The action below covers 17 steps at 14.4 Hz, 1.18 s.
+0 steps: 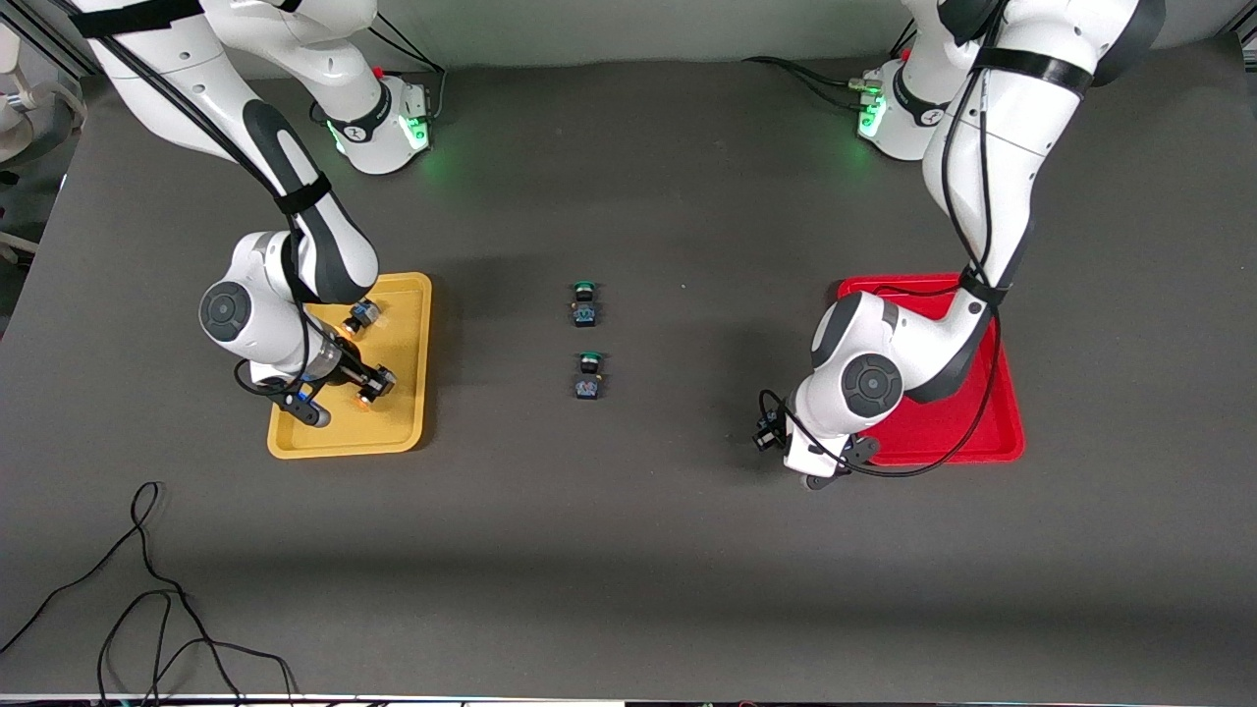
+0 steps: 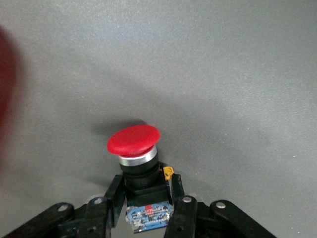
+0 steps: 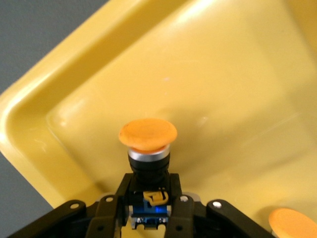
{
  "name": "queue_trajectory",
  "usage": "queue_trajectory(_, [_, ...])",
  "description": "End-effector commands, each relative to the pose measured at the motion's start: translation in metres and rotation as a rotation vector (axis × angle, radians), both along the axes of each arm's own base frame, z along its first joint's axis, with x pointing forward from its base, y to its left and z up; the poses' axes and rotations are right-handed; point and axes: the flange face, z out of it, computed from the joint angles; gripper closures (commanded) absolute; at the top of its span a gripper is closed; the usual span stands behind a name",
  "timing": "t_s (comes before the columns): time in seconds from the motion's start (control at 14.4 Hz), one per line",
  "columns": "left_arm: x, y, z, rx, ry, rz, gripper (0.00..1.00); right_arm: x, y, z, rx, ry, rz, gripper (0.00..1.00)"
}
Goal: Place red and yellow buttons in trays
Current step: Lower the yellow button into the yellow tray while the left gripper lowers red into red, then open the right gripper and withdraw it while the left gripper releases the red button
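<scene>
My right gripper (image 1: pixel 373 387) is shut on the black-and-blue body of a yellow button (image 3: pixel 147 134) and holds it low over the yellow tray (image 1: pixel 403 432). The tray floor (image 3: pixel 223 84) fills the right wrist view behind the gripper (image 3: pixel 150 192). A second yellow button (image 1: pixel 359 317) lies in that tray; its cap (image 3: pixel 292 223) also shows. My left gripper (image 1: pixel 769 430) is shut on a red button (image 2: pixel 133 140) over the grey table, just beside the red tray (image 1: pixel 982 442). The left wrist view shows the gripper (image 2: pixel 146 192) gripping the button's body. The other red button is hidden.
Two green-capped buttons (image 1: pixel 585 304) (image 1: pixel 589 376) lie on the table's middle, between the trays. Loose black cable (image 1: pixel 147 589) lies near the front edge at the right arm's end. The left arm covers much of the red tray.
</scene>
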Motion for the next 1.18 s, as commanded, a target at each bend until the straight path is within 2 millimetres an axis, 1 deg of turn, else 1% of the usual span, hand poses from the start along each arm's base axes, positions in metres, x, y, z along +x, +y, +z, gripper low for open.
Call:
queue_trajectory(0.0, [0.003, 0.002, 0.050, 0.045, 0.026, -0.002, 1.00, 0.007, -0.005, 0.021, 0.021, -0.024, 0.005, 0.00])
queue_trajectory(0.07, [0.006, 0.005, 0.083, 0.065, 0.059, -0.011, 1.00, 0.008, -0.005, 0.026, 0.022, -0.035, 0.003, 0.00])
queue_trajectory(0.21, [-0.004, 0.016, 0.159, 0.127, 0.144, -0.041, 1.00, 0.012, -0.003, 0.049, 0.030, -0.074, 0.007, 0.00])
queue_trajectory(0.28, [-0.009, 0.029, 0.197, 0.147, 0.169, -0.052, 1.00, 0.012, -0.002, 0.063, 0.036, -0.080, 0.012, 0.00])
queue_trajectory(0.35, [-0.021, 0.042, 0.233, 0.160, 0.194, -0.084, 1.00, 0.011, 0.000, 0.081, 0.045, -0.087, 0.025, 0.00])
queue_trajectory(0.42, [-0.033, 0.060, 0.266, 0.168, 0.207, -0.115, 1.00, 0.011, 0.003, 0.102, 0.052, -0.116, 0.065, 0.00])
queue_trajectory(0.49, [-0.047, 0.077, 0.294, 0.171, 0.223, -0.140, 1.00, 0.010, 0.004, 0.125, 0.059, -0.145, 0.102, 0.00])
queue_trajectory(0.56, [-0.062, 0.098, 0.318, 0.153, 0.239, -0.149, 1.00, 0.008, 0.004, 0.148, 0.066, -0.175, 0.133, 0.00])
queue_trajectory(0.63, [-0.075, 0.119, 0.333, 0.132, 0.243, -0.165, 1.00, 0.005, 0.004, 0.174, 0.073, -0.211, 0.168, 0.00])
queue_trajectory(0.7, [-0.090, 0.141, 0.337, 0.121, 0.240, -0.195, 1.00, 0.000, 0.004, 0.200, 0.072, -0.241, 0.216, 0.00])
queue_trajectory(0.77, [-0.102, 0.161, 0.332, 0.117, 0.234, -0.223, 1.00, -0.004, 0.005, 0.227, 0.072, -0.278, 0.265, 0.00])
queue_trajectory(0.84, [-0.108, 0.177, 0.318, 0.109, 0.212, -0.242, 1.00, -0.009, 0.006, 0.249, 0.075, -0.297, 0.293, 0.00])
queue_trajectory(0.91, [-0.109, 0.192, 0.296, 0.101, 0.197, -0.249, 1.00, -0.013, 0.008, 0.275, 0.083, -0.303, 0.307, 0.00])
queue_trajectory(0.97, [-0.105, 0.203, 0.270, 0.093, 0.172, -0.255, 1.00, -0.017, 0.008, 0.298, 0.087, -0.277, 0.329, 0.00])
queue_trajectory(1.04, [-0.098, 0.209, 0.238, 0.084, 0.148, -0.253, 1.00, -0.022, 0.007, 0.326, 0.043, -0.250, 0.376, 0.00])
queue_trajectory(1.11, [-0.086, 0.212, 0.206, 0.072, 0.131, -0.245, 1.00, -0.027, 0.003, 0.349, -0.042, -0.220, 0.428, 0.00])
